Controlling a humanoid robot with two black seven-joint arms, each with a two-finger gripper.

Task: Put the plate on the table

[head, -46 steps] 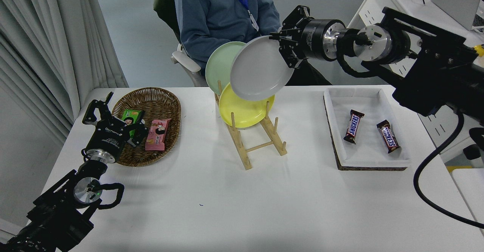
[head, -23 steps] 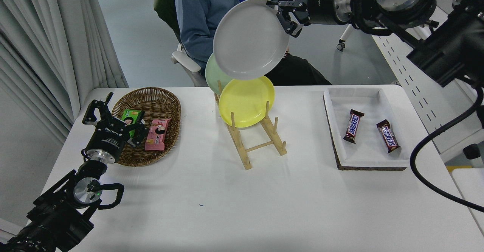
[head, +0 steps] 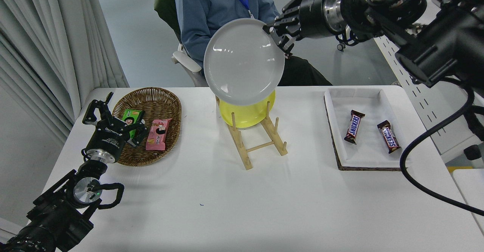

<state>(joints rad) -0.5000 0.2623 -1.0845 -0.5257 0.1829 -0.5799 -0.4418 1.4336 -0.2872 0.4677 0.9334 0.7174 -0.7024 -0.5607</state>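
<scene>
Right gripper, reaching in from the upper right, with its fingers closed on the upper right rim of the plate. The plate is grey and round, held in the air and tilted so that its face turns toward the camera; it hangs above the far middle of the table and touches neither the tabletop nor the rack. Directly below it, a wooden plate rack stands on the table with a yellow plate upright between its pegs; the grey plate overlaps the yellow plate's top edge in this view. To the right lies a white tray with a cork edge, containing two chocolate bars side by side and apart. To the left sits a wicker basket holding a green packet and a pink packet. Left gripper, parked at the lower left beside the basket, fingers spread and empty. A person in a blue top sits beyond the table's far edge, behind the raised plate.
</scene>
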